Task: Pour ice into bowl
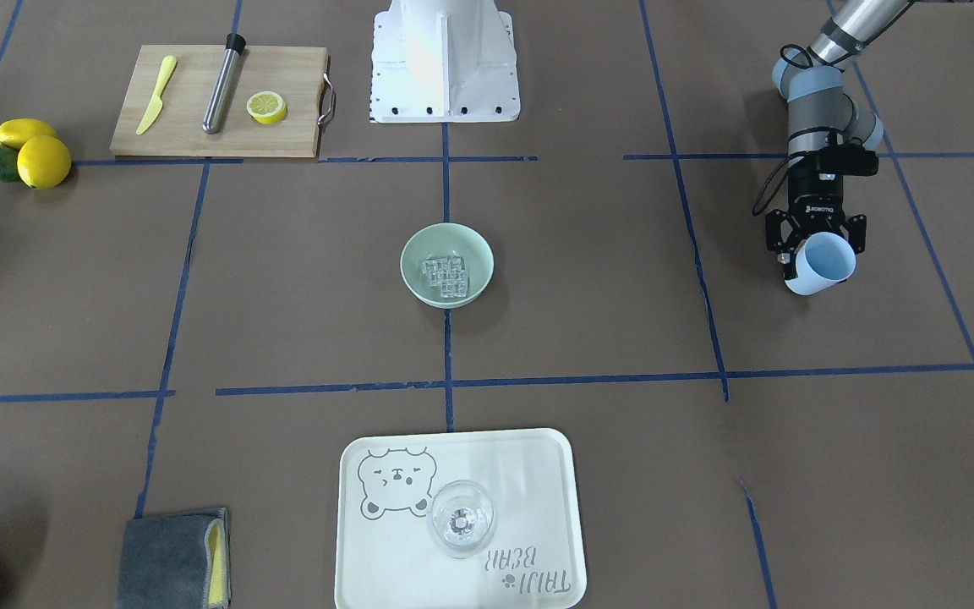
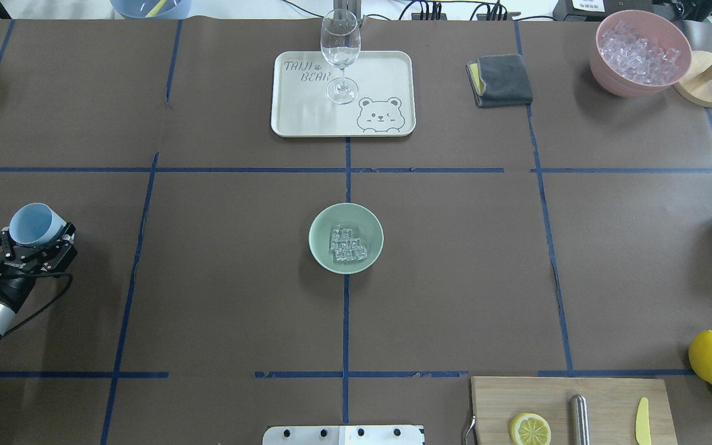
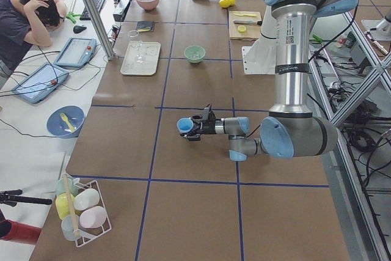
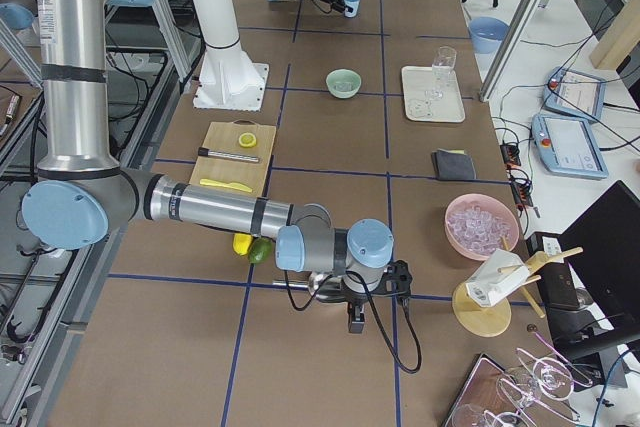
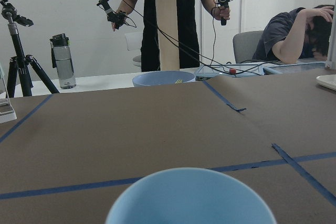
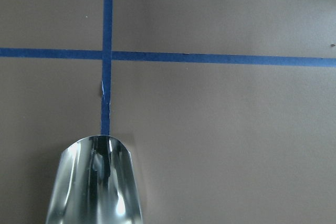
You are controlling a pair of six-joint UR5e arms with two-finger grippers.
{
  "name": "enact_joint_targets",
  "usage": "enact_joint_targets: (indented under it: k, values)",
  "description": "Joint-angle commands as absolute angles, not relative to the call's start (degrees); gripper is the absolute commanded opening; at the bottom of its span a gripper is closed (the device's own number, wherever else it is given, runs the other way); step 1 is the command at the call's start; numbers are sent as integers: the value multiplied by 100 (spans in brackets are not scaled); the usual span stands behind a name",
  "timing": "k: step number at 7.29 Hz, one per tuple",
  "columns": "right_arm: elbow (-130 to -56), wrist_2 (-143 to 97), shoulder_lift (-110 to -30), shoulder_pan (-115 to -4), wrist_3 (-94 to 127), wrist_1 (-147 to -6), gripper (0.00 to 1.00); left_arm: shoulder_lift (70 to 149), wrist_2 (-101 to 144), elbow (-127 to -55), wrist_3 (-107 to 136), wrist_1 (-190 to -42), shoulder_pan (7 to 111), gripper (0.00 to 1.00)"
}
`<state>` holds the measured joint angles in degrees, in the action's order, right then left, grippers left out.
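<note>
Now, ice (image 2: 347,245): clear cubes clustered inside the bowl.
Bowl (image 2: 345,238): mint green, upright mid-tabletop (image 2: 220,259), on the blue tape line.
Left tool (image 2: 33,240): opening around a light blue cup (image 2: 36,225) (tipped on its side), well apart from the bowl.
Right tool (image 4: 356,322): a shiny metal scoop (image 6: 95,182) shows beneath its camera; grip state, cannot tell.

overhead and front cameras face each other, sharing the central bowl (image 2: 345,238).
</note>
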<state>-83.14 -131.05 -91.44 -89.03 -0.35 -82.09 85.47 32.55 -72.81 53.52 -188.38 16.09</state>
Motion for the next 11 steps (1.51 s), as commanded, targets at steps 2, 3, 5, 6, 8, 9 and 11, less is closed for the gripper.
enact_joint_targets:
  k: [2, 3, 5, 6, 8, 9, 11]
  values:
    - [-8314, -13104, -9106, -8903, -35, -8209, 100, 8534, 2745, -7365, 5326, -18949, 1617, 100]
    - [-8314, -13104, -9097, -8903, -35, -8209, 100, 8543, 2481, -7548, 5326, -18958, 1608, 100]
    - [-8314, -13104, -9097, -8903, -26, -8209, 100, 8534, 2338, -7795, 5317, -18958, 1617, 100]
    - [-8314, -13104, -9097, -8903, -26, -8209, 100, 8482, 2373, -8066, 5222, -18958, 1626, 100]
    - [-8314, -13104, -9097, -8903, -26, -8209, 100, 8420, 3158, -8454, 4162, -19350, 1748, 100]
    - [-8314, -13104, -9097, -8903, -26, -8209, 100, 8411, 3799, -8464, 3879, -19293, 2158, 100]
    - [-8314, -13104, -9097, -8895, -26, -8209, 100, 8455, 6182, -8586, 2966, -18778, 3595, 100]
